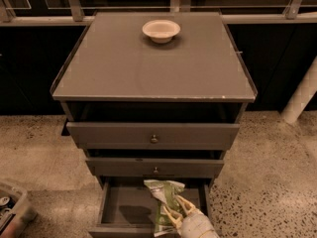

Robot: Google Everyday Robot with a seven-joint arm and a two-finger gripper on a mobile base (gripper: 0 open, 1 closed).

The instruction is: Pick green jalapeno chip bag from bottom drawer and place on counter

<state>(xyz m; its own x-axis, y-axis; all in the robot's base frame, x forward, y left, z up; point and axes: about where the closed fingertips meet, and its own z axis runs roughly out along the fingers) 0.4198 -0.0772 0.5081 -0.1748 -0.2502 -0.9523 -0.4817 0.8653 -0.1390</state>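
Observation:
The green jalapeno chip bag (164,202) hangs upright over the open bottom drawer (121,205), olive green with a white top end. My gripper (174,209) reaches in from the lower right and is shut on the bag's right side, holding it above the drawer floor. The bag's shadow lies on the drawer floor to its left. The counter (153,63) is the flat grey top of the cabinet, well above the gripper.
A white bowl (161,29) stands at the back middle of the counter. The two upper drawers (153,136) with round knobs are pulled partly out above the bottom drawer. A bin (12,209) sits on the speckled floor at lower left. A white post (301,94) stands at right.

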